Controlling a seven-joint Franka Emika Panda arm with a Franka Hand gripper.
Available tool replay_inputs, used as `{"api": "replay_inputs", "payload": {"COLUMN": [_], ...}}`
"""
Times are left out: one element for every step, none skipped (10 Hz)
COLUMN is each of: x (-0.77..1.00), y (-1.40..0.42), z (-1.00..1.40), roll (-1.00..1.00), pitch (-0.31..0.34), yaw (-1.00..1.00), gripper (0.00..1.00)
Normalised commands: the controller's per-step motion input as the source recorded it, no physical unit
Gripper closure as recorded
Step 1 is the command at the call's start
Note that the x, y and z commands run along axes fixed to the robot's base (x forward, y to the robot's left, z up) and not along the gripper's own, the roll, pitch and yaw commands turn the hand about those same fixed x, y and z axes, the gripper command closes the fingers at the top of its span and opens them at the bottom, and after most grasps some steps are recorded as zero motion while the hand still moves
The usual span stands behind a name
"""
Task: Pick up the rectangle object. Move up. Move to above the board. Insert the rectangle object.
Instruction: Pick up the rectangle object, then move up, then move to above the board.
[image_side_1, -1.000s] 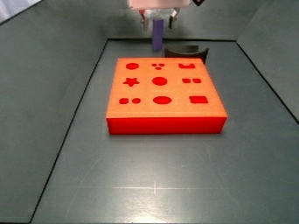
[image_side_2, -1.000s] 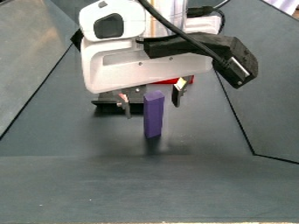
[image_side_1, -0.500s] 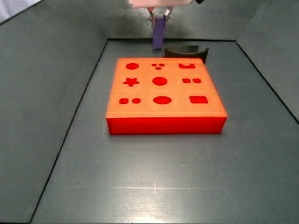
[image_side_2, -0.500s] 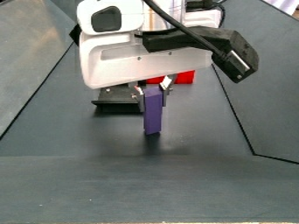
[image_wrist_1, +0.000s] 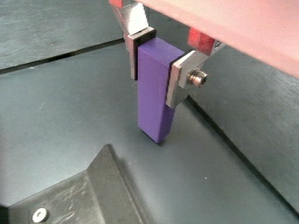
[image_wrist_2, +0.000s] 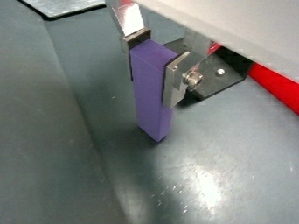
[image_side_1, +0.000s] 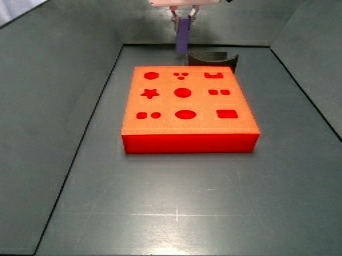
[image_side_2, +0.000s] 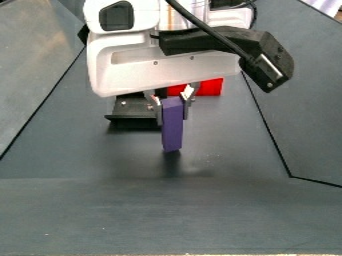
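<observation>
Beyond the far edge of the board (image_side_1: 187, 105), the gripper (image_side_1: 181, 13) is seen at the top of a side view, with the rectangle object (image_side_1: 181, 38) hanging upright beneath it, clear of the dark floor. The purple block is clamped near its upper end between the two silver fingers (image_wrist_1: 183, 77), whose dark pads are pressed against opposite faces (this grip is shown plainly in both wrist views, (image_wrist_1: 156, 87) and (image_wrist_2: 153, 92)). Its lower end is held above the grey surface, and a faint reflection is seen under it in a wrist view.

In a side view the white gripper body (image_side_2: 154, 60) fills the upper frame, with the block (image_side_2: 173, 124) suspended below it. The dark fixture (image_side_2: 134, 110) is seen just behind the block, and a strip of the red-orange board (image_side_2: 207, 90) shows behind the gripper. The fixture's bracket (image_wrist_2: 208, 77) lies beside the held block in a wrist view. A dark curved object (image_side_1: 218, 58) rests just past the board's far right corner.
</observation>
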Motion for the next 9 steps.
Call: {"api": "replay_inputs", "payload": {"x": [0.0,0.0,0.05,0.03,0.02,0.01,0.0,-0.15,-0.16], "y": [0.0,0.0,0.02,0.01,0.01,0.01,0.01,-0.14,-0.14], "z": [0.0,0.83,0.79,0.67,0.51,0.35,0.18,1.0,1.0], "roll": [0.0,0.0,0.01,0.02,0.04,0.04,0.05,0.02,0.01], "pitch": [0.0,0.0,-0.01,0.011,0.036,0.053,0.067,0.08,0.087], "yaw": [0.0,0.0,-0.05,-0.05,-0.05,-0.04,-0.03,0.09,0.09], "gripper": [1.0,1.0,1.0,1.0,1.0,1.0,1.0,1.0,1.0]}}
